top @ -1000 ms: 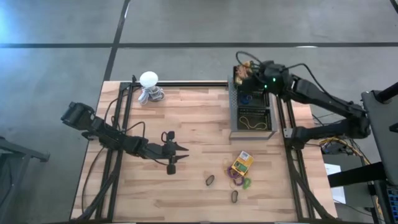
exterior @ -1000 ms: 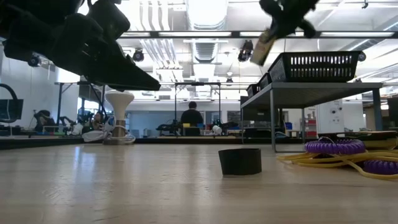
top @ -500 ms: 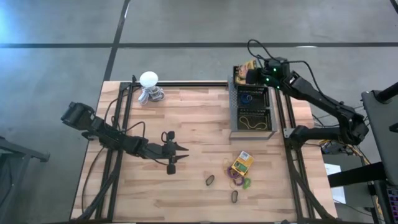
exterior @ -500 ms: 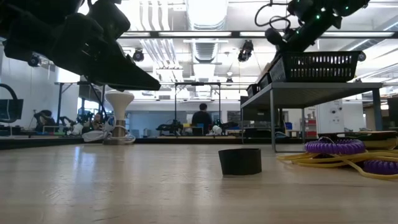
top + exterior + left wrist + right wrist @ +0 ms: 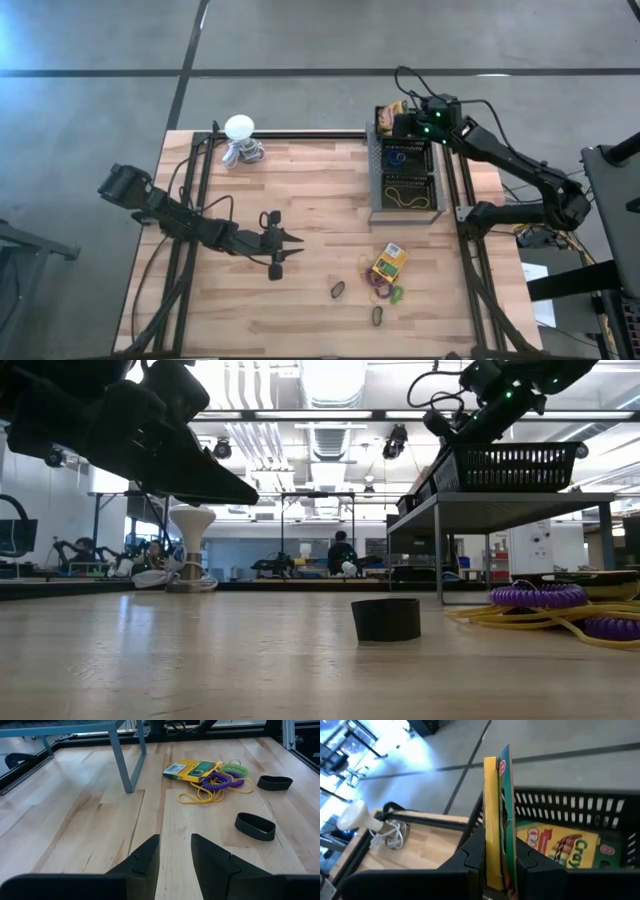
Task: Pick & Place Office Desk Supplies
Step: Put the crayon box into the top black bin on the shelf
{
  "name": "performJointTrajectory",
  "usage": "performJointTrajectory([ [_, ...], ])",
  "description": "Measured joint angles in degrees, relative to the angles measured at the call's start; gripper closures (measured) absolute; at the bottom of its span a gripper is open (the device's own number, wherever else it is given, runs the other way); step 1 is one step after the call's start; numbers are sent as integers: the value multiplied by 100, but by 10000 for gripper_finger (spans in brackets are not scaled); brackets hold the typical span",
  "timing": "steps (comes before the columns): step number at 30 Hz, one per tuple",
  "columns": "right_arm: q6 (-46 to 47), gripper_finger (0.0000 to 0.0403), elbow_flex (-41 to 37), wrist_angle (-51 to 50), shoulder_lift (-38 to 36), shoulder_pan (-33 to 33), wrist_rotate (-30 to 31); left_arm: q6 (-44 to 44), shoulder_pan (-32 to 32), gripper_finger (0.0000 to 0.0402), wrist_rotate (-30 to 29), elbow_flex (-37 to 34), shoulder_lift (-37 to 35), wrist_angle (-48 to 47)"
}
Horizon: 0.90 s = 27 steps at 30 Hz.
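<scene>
Since the earlier frames, the right arm had carried its box from just outside the tray's far corner to a spot over the tray's rearmost compartment; the left arm had not shifted.

We noted the held box (image 5: 498, 815), yellow and green, standing on edge between the right gripper's (image 5: 400, 122) fingers, which were closed flat against its two faces. In the right wrist view it hung above the black mesh tray (image 5: 377, 175), at upper right of the high view, with another crayon box (image 5: 560, 845) already lying flat in the compartment below. The middle compartment held a blue ring (image 5: 398, 157) and the nearest one some rubber bands (image 5: 405, 193).

Further out, at lower centre-right of the high view, a second yellow box (image 5: 389, 262) lay on the wooden table (image 5: 300, 200) touching a purple coil (image 5: 378, 285), a green ring (image 5: 397, 294) and loose yellow bands (image 5: 210, 796). Two dark loops (image 5: 338, 289) lay just beside that pile.

The left gripper (image 5: 283, 247) hovered at mid-table, jaws partly parted and holding nothing, well apart from the pile.

We judged the step to be the placing of the box. Next move, in our view: lower it into the compartment, tilt it flat onto the box there, then release.
</scene>
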Motion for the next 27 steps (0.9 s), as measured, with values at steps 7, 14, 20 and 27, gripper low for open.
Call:
performJointTrajectory([
  [7, 58, 367, 87, 85, 382, 2, -3, 0, 0, 286, -17, 0, -2, -2],
  [14, 39, 342, 119, 73, 456, 2, -112, 0, 0, 286, -17, 0, -2, -2],
  [20, -90, 301, 119, 61, 427, 2, -128, -2, 0, 286, -17, 0, -2, -2],
  [27, -387, 242, 119, -193, 146, -4, -114, -2, 0, 286, -17, 0, -2, -2],
])
